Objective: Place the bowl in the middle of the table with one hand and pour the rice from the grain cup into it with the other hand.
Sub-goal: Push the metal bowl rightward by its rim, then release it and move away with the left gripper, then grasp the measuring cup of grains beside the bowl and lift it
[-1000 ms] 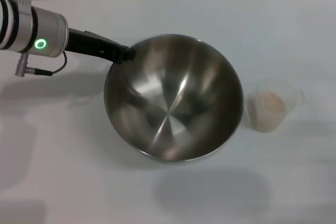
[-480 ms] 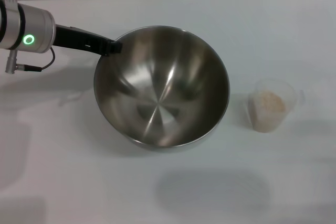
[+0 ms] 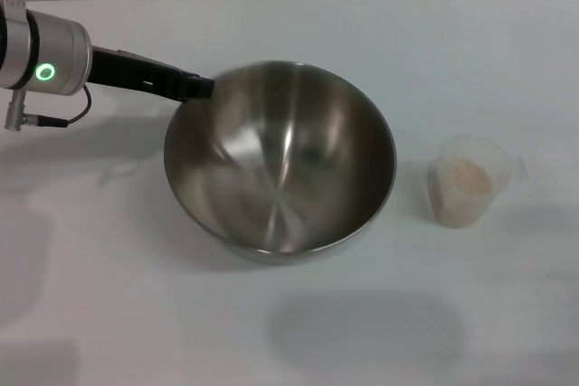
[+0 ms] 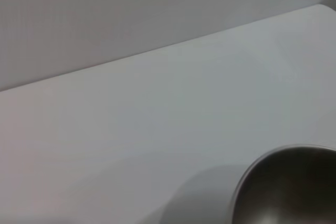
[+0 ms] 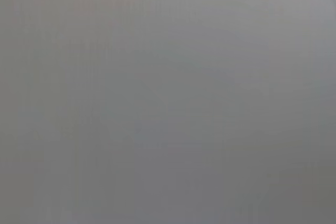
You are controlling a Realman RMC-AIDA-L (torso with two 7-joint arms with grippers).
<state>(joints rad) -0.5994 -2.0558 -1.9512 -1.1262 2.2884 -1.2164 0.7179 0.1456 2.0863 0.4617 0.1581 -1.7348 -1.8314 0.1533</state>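
Note:
The steel bowl (image 3: pixel 280 160) is near the middle of the white table (image 3: pixel 298 332), its rim almost level. My left gripper (image 3: pixel 197 88) reaches in from the left and is shut on the bowl's far-left rim. Part of the bowl's rim also shows in the left wrist view (image 4: pixel 286 187). The clear grain cup (image 3: pixel 466 183) stands upright to the right of the bowl, apart from it, with pale rice (image 3: pixel 464 172) inside. My right gripper is out of view. The right wrist view shows only a blank grey surface.
A grey wall (image 4: pixel 131 9) runs along the table's far edge. Bare tabletop lies in front of the bowl and cup.
The bowl moved left with my left gripper and then tipped from tilted to nearly level, sitting lower. The cup has not moved.

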